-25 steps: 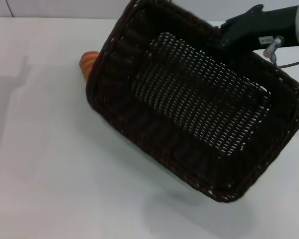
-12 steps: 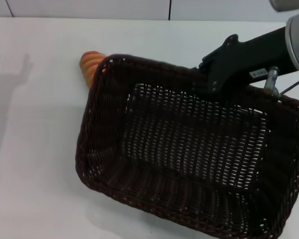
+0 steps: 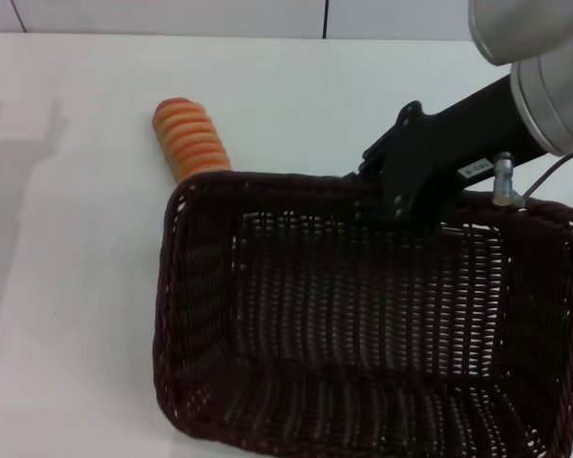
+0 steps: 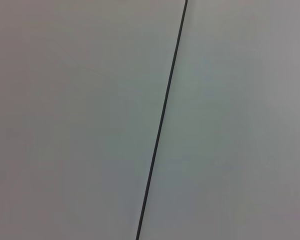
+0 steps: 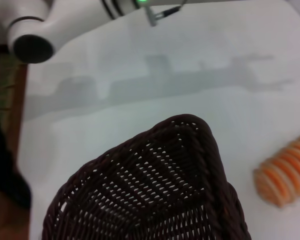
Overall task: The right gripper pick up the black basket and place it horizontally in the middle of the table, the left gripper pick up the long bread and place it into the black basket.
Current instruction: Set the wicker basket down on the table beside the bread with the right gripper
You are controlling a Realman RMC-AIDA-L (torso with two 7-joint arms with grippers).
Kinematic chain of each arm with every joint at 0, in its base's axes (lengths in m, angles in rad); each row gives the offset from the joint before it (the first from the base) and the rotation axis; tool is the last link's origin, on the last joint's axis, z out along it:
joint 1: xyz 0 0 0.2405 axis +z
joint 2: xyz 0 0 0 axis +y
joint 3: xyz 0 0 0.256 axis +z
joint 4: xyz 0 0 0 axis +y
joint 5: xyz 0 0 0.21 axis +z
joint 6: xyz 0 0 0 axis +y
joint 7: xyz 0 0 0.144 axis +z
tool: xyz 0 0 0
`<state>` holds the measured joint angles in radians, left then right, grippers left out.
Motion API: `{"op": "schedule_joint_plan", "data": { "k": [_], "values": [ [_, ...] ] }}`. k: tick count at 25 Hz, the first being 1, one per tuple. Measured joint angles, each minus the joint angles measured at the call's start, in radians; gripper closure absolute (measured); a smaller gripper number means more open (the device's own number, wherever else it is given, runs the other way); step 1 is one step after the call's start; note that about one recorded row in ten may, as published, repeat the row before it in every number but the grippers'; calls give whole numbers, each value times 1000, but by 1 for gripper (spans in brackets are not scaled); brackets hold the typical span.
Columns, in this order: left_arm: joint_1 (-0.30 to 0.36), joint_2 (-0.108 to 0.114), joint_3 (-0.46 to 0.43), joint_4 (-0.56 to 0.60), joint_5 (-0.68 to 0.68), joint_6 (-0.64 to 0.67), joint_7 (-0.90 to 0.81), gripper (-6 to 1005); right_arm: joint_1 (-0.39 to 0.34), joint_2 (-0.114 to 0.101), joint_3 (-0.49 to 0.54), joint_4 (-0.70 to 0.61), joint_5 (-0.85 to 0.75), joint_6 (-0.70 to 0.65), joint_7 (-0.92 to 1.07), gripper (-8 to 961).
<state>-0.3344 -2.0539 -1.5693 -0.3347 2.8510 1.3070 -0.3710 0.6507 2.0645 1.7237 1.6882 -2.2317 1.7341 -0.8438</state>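
I have the right gripper [image 3: 401, 196] clamped on the far rim of the black basket [image 3: 363, 334], fingers closed over the braided edge about midway along that long side. The basket sits roughly level and long-side-across on the table [image 3: 67, 286], though I can't tell whether its base is fully down or just above the surface. The long bread [image 3: 189, 139] lies just beyond the basket's far left corner, close to the rim, possibly touching it. My left gripper is out of sight; its wrist camera shows only a blank wall with a dark seam. My worry: if I let go before the base is seated, the basket could drop and jolt into the bread, or a sideways pull-out could drag the rim and skew the basket
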Motion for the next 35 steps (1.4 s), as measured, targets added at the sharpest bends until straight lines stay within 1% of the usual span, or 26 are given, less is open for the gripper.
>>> {"op": "schedule_joint_plan", "data": {
  "k": [4,9,15,17,22,27,35],
  "values": [
    [-4,-1,-11,-1,0,-6,3,140,34,-7,-8,-29,30,24,-19,770],
    [-10,-2,-19,-1,0,-16,4,140,56,-8,-19,-58,34,32,-39,771],
    [-16,-4,-19,-1,0,-17,12,140,90,-10,-33,-133,26,34,-56,753],
    [-18,-4,-20,-1,0,-17,15,140,112,-10,-31,-180,23,30,-68,745],
    [-20,-6,-20,-1,0,-17,15,140,138,-11,-24,-222,8,19,-77,727],
    [-23,-8,-20,-1,-1,-17,15,139,161,-10,-36,-278,-36,5,-77,709],
    [-20,-10,-20,-1,-1,-14,13,139,162,-8,-51,-275,-56,-5,-78,650]
  ]
}}
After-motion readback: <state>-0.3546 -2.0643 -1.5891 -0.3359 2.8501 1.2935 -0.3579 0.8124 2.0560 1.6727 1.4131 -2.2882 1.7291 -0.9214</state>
